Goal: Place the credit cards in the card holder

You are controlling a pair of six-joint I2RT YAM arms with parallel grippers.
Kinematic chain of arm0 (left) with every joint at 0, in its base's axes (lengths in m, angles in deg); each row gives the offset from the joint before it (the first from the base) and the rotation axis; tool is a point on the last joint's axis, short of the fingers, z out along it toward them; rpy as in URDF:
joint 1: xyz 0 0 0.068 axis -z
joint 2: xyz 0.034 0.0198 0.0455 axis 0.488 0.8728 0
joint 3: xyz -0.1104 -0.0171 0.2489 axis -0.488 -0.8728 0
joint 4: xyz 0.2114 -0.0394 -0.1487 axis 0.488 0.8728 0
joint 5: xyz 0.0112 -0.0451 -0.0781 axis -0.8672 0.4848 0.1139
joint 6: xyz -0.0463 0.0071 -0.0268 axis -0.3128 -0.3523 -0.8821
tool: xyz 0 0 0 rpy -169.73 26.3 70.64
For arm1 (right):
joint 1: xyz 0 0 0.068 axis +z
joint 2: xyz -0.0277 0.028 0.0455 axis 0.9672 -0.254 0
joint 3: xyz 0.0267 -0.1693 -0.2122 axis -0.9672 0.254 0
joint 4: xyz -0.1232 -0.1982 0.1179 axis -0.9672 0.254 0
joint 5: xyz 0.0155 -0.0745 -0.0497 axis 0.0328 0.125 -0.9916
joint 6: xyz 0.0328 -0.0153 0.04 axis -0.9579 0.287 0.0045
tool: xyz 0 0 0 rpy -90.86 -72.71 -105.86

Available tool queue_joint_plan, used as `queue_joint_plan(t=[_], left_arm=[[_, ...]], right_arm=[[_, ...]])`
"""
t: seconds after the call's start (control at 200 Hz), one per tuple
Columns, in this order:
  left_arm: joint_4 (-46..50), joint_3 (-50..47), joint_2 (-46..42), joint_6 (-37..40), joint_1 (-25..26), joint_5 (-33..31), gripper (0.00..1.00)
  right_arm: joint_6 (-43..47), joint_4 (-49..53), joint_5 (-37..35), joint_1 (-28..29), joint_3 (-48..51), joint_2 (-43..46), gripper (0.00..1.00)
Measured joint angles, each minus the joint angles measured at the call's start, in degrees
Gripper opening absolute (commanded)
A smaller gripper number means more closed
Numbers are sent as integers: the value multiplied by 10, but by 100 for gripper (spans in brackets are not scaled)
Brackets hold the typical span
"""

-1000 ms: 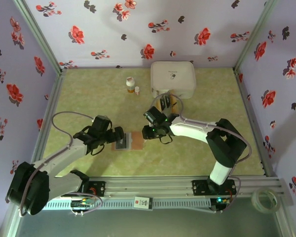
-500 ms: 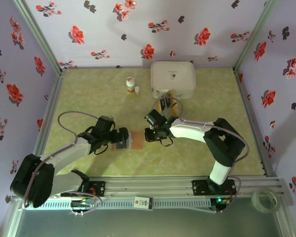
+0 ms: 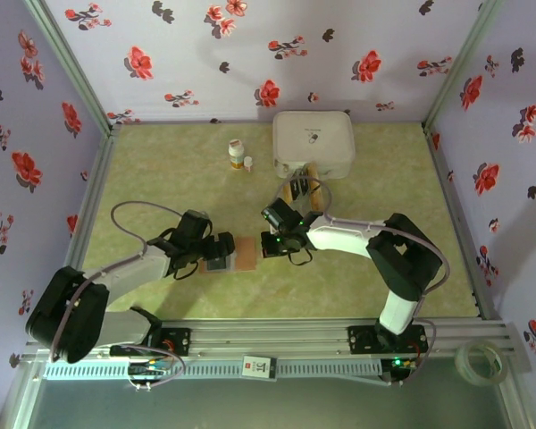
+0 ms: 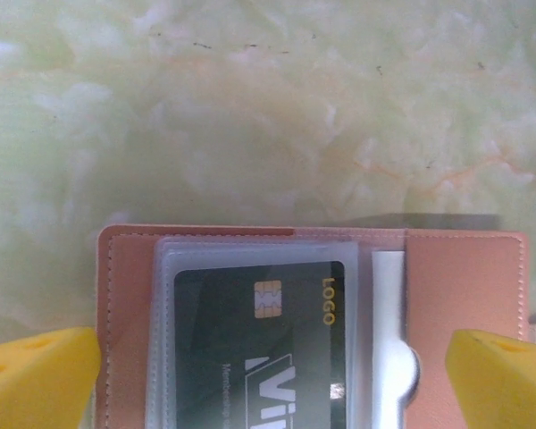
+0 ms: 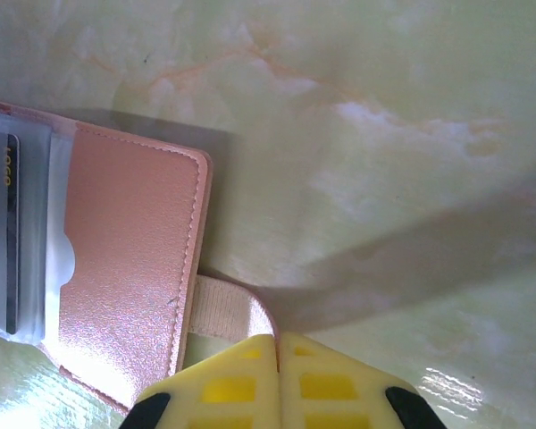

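Two pincers to mind at one card holder (image 4: 464, 304), lying open and flat on the table (image 4: 268, 107) between them. On one side, left gripper (image 4: 270, 380) spread wide, with a yellow finger at each short side of the wallet. On the other, right gripper (image 5: 277, 380) pressed together right at the elastic strap (image 5: 221, 308) that hangs off the outer flap (nipping it or merely beside it: cannot tell). One black card (image 4: 250, 349) already seated in the clear sleeve (image 4: 165, 268). Remaining credit cards (image 3: 301, 189) propped well apart, just in front of the white box (image 3: 313, 143). Judged step: steadying and spreading the holder for the next card. To do it well, draw the strap gently outward and low, never upward, to avoid folding the flap over the sleeve mouth. Use the left fingers as a fence against sliding, not as a squeeze. Check for a gaping sleeve mouth before fetching another card.
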State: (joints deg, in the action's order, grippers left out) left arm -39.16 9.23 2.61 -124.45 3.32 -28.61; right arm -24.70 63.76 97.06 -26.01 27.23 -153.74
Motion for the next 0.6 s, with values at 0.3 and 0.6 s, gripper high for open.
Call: queue_joint_plan(t=[0.3,0.6], left_arm=[[2,-13,-3,0,0,-28,100],[-5,-13,6,3,0,-28,100]], right_arm=[[0,-1,2,0,0,-1,3],[0,-2,6,0,-1,-16,3]])
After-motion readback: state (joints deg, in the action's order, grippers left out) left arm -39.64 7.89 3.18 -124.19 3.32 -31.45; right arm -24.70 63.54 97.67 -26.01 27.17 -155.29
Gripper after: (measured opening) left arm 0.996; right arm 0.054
